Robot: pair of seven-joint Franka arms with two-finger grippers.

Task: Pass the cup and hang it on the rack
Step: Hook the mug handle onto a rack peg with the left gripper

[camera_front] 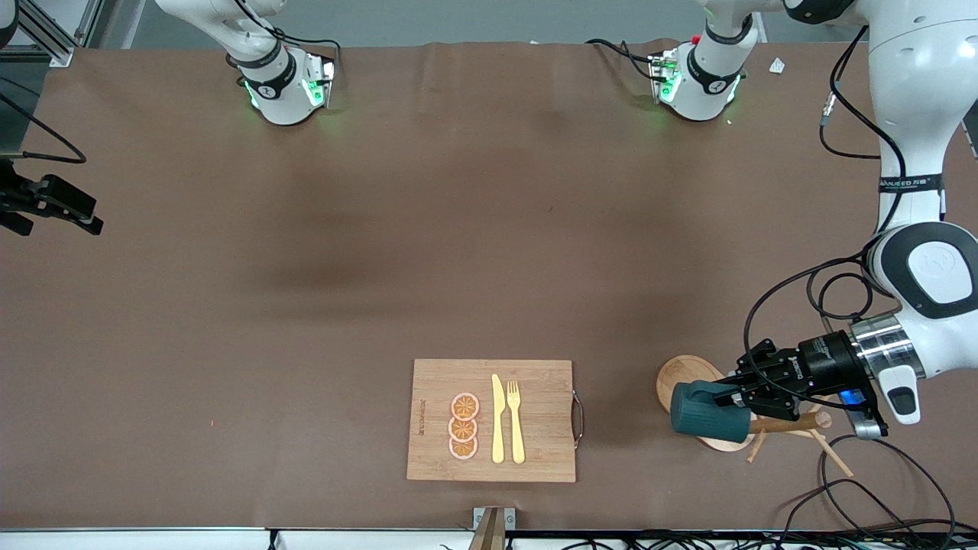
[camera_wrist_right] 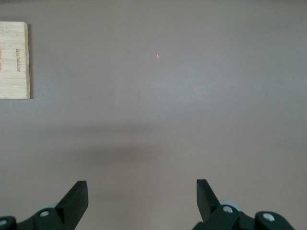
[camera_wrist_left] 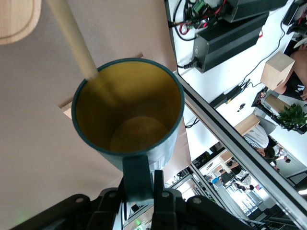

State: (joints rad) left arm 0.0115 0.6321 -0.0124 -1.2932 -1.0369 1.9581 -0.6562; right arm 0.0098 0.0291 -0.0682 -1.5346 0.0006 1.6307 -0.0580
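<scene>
The dark teal cup [camera_front: 707,412] with a mustard-yellow inside [camera_wrist_left: 128,115] is held by its handle [camera_wrist_left: 138,175] in my left gripper [camera_front: 739,397], which is shut on it. The cup lies on its side in the air over the rack's oval wooden base [camera_front: 682,372]. The rack's round post [camera_front: 795,422] and thin pegs [camera_front: 833,454] show just beside the gripper. In the left wrist view a wooden rod [camera_wrist_left: 72,40] of the rack reaches the cup's rim; I cannot tell whether it enters the cup. My right gripper [camera_front: 57,205] is open and empty [camera_wrist_right: 141,191] over bare table at the right arm's end.
A rectangular bamboo cutting board [camera_front: 535,382] with a yellow knife [camera_front: 497,420], a fork [camera_front: 516,420] and orange slices [camera_front: 464,426] lies near the table's front edge, mid-table. Its corner shows in the right wrist view [camera_wrist_right: 14,60]. Cables [camera_front: 840,489] lie by the rack.
</scene>
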